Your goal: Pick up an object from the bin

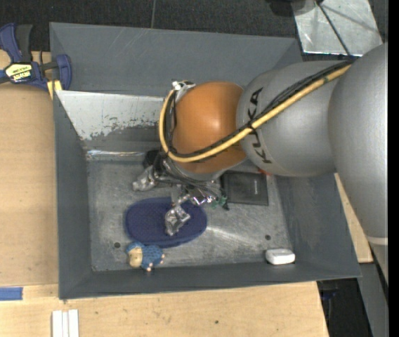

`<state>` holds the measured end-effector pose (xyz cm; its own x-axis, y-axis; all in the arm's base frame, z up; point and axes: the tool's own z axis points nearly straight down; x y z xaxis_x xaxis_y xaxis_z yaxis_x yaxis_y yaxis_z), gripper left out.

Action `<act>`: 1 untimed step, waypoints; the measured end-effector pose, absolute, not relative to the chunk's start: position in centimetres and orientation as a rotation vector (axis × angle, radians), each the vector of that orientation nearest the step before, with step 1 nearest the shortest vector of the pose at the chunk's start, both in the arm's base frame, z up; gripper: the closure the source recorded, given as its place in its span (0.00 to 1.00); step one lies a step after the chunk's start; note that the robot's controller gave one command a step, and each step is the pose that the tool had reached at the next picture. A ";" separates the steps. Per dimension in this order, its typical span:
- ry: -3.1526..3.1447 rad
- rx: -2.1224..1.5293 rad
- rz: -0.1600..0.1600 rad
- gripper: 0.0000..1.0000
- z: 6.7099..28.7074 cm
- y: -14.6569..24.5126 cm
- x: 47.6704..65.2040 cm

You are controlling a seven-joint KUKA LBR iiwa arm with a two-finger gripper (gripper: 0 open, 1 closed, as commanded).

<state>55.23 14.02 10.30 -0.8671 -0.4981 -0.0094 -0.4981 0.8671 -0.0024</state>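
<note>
My gripper [177,220] hangs below the orange wrist cover, one fingertip low over the right part of a dark blue oval pad [147,223] lying flat on the bin floor left of centre. A second metal finger [143,181] shows up and to the left, near the pad's upper edge. A small figure with a tan head and blue body [143,255] lies just below the pad, near the front wall. Nothing shows between the fingers.
A black flat square thing [247,188] lies right of the gripper, partly under the arm. A small white block [280,257] sits in the front right corner. The arm and its orange cover hide the back middle of the bin.
</note>
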 end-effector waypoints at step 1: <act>2.803 -1.416 0.000 0.00 10.7 12.4 51.6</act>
<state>51.57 12.39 10.66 -0.5935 -0.8048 -0.0013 -0.8048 0.5935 -0.0008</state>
